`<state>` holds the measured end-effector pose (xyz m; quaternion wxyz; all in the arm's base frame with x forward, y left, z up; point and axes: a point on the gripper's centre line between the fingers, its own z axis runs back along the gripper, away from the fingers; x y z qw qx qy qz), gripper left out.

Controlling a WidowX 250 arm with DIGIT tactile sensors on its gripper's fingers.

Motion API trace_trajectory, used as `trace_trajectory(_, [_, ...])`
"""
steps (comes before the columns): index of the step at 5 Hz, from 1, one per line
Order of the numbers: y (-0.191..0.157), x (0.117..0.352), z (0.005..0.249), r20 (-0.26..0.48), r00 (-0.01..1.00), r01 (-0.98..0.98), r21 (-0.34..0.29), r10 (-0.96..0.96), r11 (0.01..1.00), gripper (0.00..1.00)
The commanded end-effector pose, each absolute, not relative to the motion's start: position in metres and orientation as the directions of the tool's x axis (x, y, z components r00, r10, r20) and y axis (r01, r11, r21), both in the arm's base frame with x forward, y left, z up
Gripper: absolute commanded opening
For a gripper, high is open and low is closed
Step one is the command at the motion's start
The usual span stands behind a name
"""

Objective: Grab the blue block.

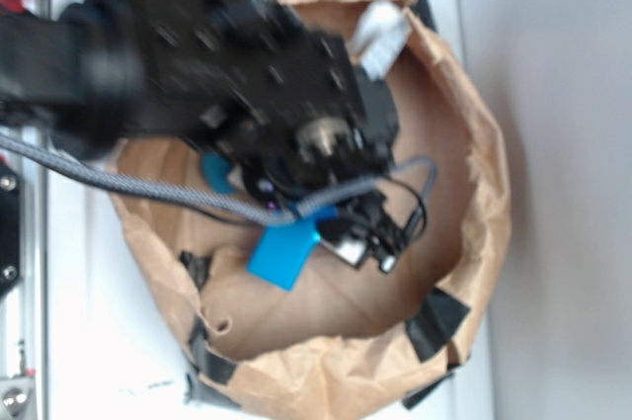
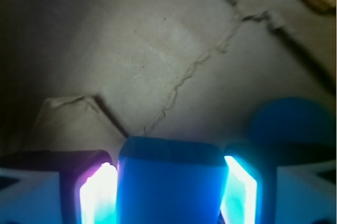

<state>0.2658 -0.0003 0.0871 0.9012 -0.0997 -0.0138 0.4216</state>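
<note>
The blue block [image 2: 169, 182] fills the gap between my gripper's [image 2: 169, 174] two fingers. Both glowing pads [image 2: 97, 195] press against its long sides, so the gripper is shut on it. In the exterior view the blue block [image 1: 283, 253] sticks out, tilted, below the black gripper [image 1: 341, 234], over the brown paper floor. The arm hides the block's upper end there.
A crumpled brown paper bag wall [image 1: 484, 193] rings the work area, with black tape patches [image 1: 434, 321]. A teal-blue ball [image 1: 217, 175] lies just left of the gripper and shows again as the same ball [image 2: 292, 121] in the wrist view. A white object [image 1: 380, 37] sits at the back.
</note>
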Motion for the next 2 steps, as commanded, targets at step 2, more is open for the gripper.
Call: trace_trajectory(2, [0.0428, 0.2491, 0.1415, 0.083, 0.683, -0.706, -0.182, 0.726, 0.684, 0.0])
